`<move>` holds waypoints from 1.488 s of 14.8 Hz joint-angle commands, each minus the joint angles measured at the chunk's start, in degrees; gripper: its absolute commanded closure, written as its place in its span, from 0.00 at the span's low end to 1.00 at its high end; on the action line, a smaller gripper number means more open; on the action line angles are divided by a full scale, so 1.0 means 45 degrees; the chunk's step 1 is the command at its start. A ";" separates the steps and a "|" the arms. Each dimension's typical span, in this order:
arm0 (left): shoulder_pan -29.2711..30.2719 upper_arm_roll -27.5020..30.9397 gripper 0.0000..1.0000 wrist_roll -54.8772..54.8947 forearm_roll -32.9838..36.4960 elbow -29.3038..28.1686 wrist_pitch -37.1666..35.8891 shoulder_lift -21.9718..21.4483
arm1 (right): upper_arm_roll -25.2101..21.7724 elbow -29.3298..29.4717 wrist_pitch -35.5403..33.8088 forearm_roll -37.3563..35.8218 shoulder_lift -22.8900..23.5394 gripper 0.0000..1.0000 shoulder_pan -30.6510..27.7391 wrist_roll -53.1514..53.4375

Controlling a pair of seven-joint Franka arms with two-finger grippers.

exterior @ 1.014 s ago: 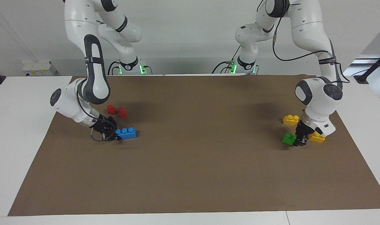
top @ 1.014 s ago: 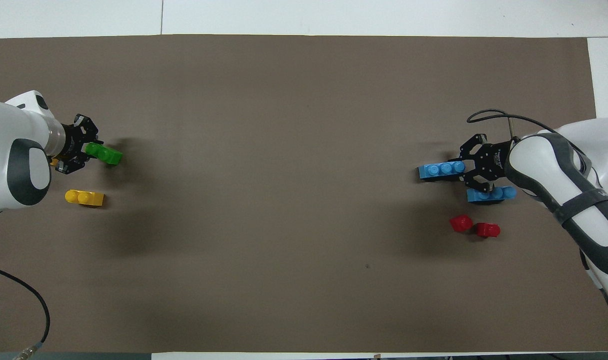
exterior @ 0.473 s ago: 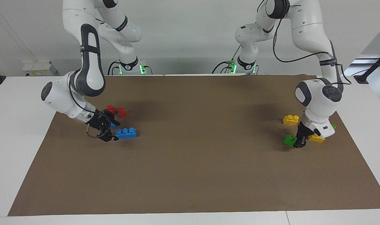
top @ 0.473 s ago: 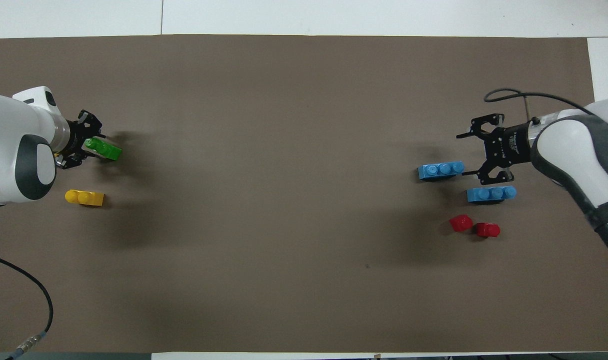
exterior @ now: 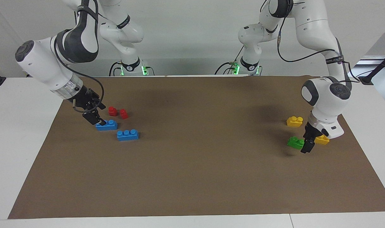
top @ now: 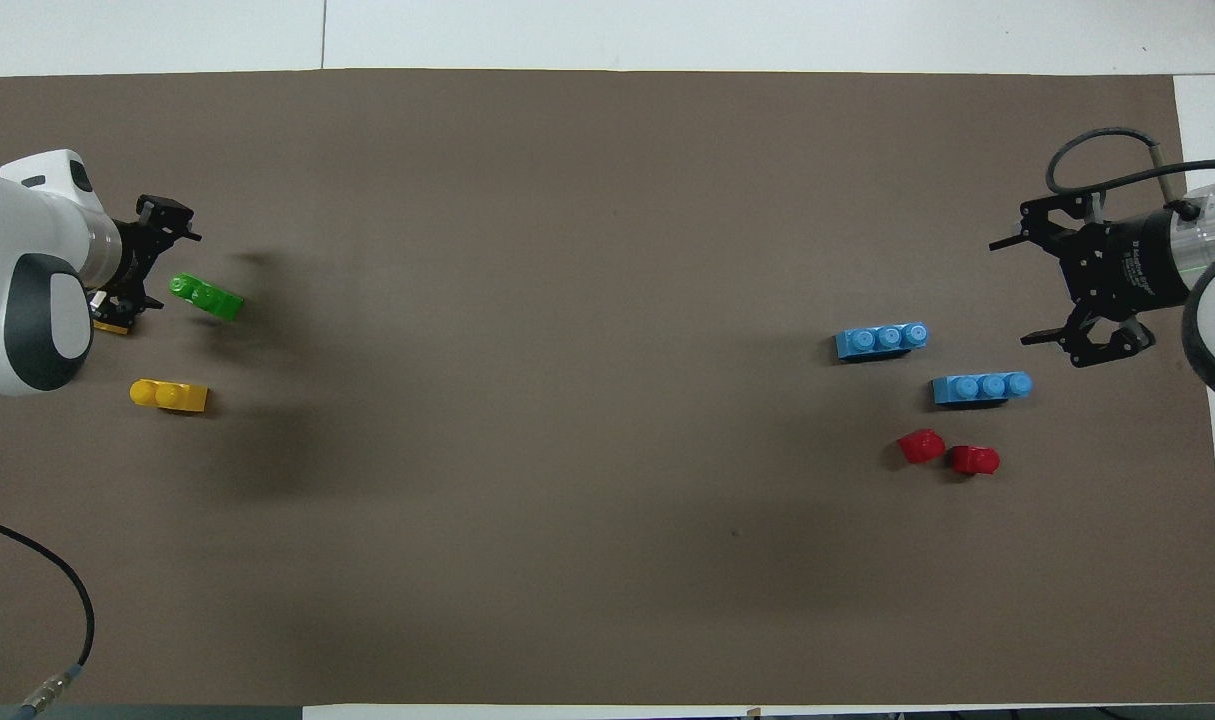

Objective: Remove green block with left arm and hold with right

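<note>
A green block point(exterior: 295, 142) lies on the brown mat point(exterior: 192, 177) at the left arm's end of the table; it also shows in the overhead view point(top: 205, 297). My left gripper point(exterior: 307, 146) stands low beside it, open and empty point(top: 157, 255), with the block just off its fingertips. A second green block is hidden, none other shows. My right gripper point(exterior: 95, 115) is open and empty, raised over the mat's edge beside a blue brick point(exterior: 106, 125) at the right arm's end point(top: 1012, 292).
Two yellow bricks point(exterior: 294, 121) point(exterior: 321, 139) lie close to the left gripper, one partly under it point(top: 110, 322). Another blue brick point(exterior: 127, 135) and two red pieces point(exterior: 112, 110) point(exterior: 124, 114) lie near the right gripper.
My left gripper has opened, let go of the green block and drawn back a little. My right gripper has risen and pulled away from the blue bricks toward the mat's edge.
</note>
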 commanded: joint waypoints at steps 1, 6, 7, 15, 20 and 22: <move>-0.0420 0.0044 0.00 0.0501 0.0199 -0.0067 -0.1131 -0.1135 | 0.0088 0.0123 -0.0676 -0.0710 -0.0782 0.00 -0.0056 -0.2513; -0.0677 -0.0034 0.00 0.4595 0.0199 -0.0067 -0.3610 -0.2795 | 0.0049 0.0182 -0.1284 -0.2876 -0.1448 0.00 -0.0193 -1.1259; -0.0696 -0.0034 0.00 0.5591 0.0180 -0.0047 -0.4060 -0.3127 | 0.0068 0.0337 -0.1342 -0.3325 -0.1448 0.00 -0.0193 -1.2668; -0.1223 -0.0074 0.00 0.9858 0.0063 -0.0086 -0.7127 -0.5803 | 0.0127 0.0455 -0.1733 -0.3720 -0.1741 0.00 -0.0056 -1.3874; -0.1595 0.0102 0.00 1.1160 -0.0132 0.0988 -0.9511 -0.6177 | 0.0146 0.0455 -0.1909 -0.4071 -0.1760 0.00 -0.0037 -1.3893; -0.1478 0.0141 0.00 1.1870 -0.0482 0.0988 -0.9727 -0.6196 | 0.0166 0.0455 -0.2161 -0.4266 -0.1780 0.00 -0.0017 -1.3893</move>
